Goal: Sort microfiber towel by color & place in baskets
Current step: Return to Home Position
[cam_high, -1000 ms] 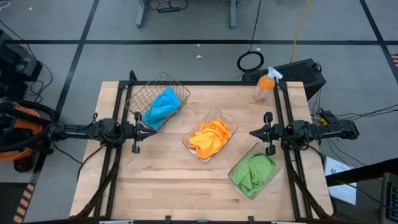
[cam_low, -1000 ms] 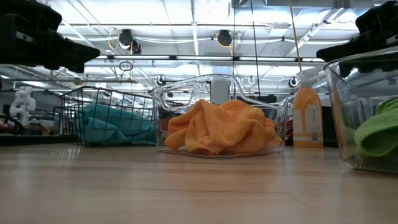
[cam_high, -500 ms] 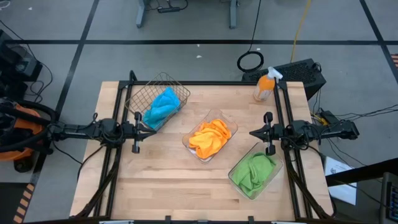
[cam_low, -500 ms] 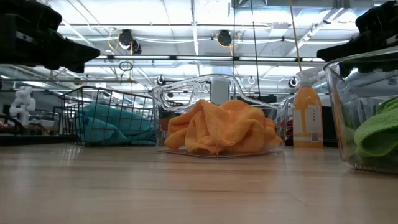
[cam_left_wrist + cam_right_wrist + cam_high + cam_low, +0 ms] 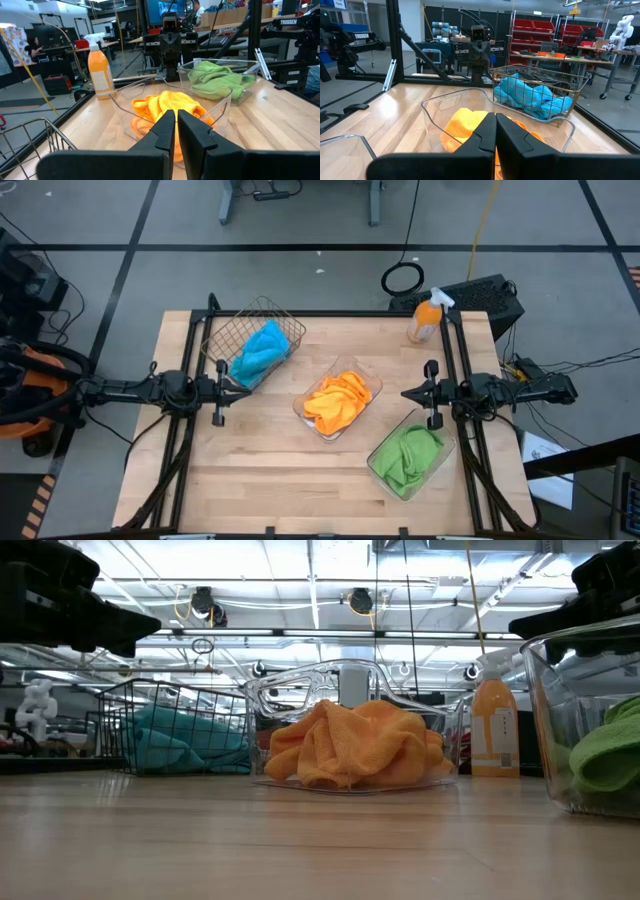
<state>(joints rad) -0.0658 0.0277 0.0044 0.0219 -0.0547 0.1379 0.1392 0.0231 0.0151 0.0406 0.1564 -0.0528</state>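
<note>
You have three containers on the light wooden bench (image 5: 250, 470), set in a diagonal row from its far left corner towards its near right corner.

The one dark wire-mesh basket (image 5: 232, 328) stands by the far left corner and holds a heap of bright blue fuzzy cloth (image 5: 262, 348). At the bench's middle, the first clear plastic tray (image 5: 374, 386) holds a heap of orange fuzzy cloth (image 5: 338, 402). The second clear plastic tray (image 5: 441, 448), by the right edge, holds a heap of lime green fuzzy cloth (image 5: 408, 455). Each heap is bunched, so you cannot count the single cloths in it.

One orange spray bottle with a white nozzle (image 5: 424, 318) stands upright at the far right corner.

Your left tool (image 5: 241, 388) hangs just beside the wire basket's near end, fingers together and holding nothing. Your right tool (image 5: 408, 393) hangs between the two clear trays, fingers likewise pressed together and holding nothing. The two tools face each other across the orange heap.
</note>
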